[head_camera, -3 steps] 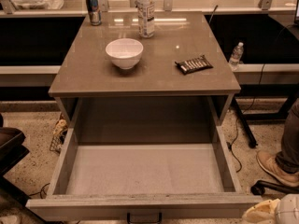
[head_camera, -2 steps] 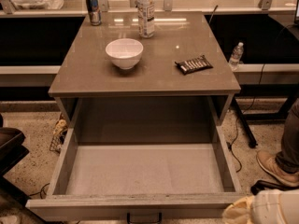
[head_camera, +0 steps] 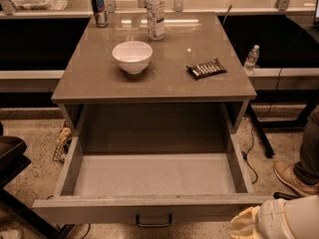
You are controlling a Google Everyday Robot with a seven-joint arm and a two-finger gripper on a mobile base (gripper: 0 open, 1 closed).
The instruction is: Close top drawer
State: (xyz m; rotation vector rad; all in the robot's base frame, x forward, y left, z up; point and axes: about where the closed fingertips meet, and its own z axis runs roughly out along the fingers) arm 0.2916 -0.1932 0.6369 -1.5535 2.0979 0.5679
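Gripper [head_camera: 245,225] advanced leftward from the 5 o'clock corner, now near the front panel's right end, whether open or closed cannot be told, top drawer [head_camera: 99,214] pulled out at 6 o'clock, pale bottom showing, handle [head_camera: 153,221] low centre, bowl [head_camera: 132,56] and bottle [head_camera: 155,14] on the tabletop [head_camera: 164,81] toward 12 o'clock.

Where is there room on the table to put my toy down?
The front strip of the tabletop, before the white bowl and candy bar, is bare. So is the open top drawer floor. The back edge is crowded with a can and bottle. The tool sits at the drawer's front right corner.
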